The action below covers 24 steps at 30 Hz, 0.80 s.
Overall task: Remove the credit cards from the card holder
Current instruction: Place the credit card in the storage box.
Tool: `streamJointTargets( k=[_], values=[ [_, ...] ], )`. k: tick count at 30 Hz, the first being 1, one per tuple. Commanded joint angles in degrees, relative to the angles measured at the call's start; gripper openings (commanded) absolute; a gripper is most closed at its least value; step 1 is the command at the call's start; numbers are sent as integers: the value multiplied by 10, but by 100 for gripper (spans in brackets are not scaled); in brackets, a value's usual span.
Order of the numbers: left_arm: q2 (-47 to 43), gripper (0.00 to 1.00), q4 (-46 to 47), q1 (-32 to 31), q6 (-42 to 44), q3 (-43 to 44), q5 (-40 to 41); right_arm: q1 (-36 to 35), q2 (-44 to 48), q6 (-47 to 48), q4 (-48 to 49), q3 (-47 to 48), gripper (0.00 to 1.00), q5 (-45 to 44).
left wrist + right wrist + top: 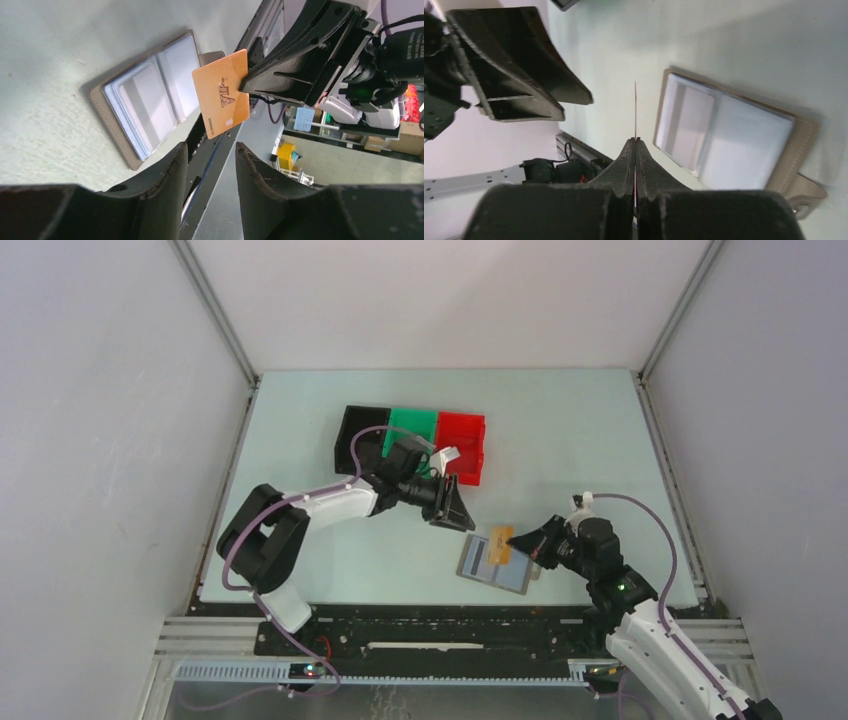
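Right gripper (636,144) is pinched tight on the orange card (221,99) (lifted up beside the open card holder (493,565) lying flat on the bench (580,440)), while the left gripper (211,150) hangs near with its fingers apart.

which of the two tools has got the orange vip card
The right tool: its jaws are shut on one edge of the tan-orange VIP card. The left tool is open and holds nothing.
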<state>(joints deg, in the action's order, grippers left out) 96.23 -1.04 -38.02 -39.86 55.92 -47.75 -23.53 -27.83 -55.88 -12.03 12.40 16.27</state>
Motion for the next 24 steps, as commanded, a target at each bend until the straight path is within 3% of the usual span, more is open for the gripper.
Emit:
streamJointTargets(
  k=[1, 10, 24],
  values=[
    [-12, 46, 66, 1, -26, -23, -53, 3, -3, -7, 76, 22, 0, 40],
    [1, 46, 183, 1, -109, -47, -76, 3, -34, -46, 187, 19, 0, 76],
    [5, 45, 214, -2, -134, -54, -83, -6, -116, -68, 293, 23, 0, 78]
  ],
)
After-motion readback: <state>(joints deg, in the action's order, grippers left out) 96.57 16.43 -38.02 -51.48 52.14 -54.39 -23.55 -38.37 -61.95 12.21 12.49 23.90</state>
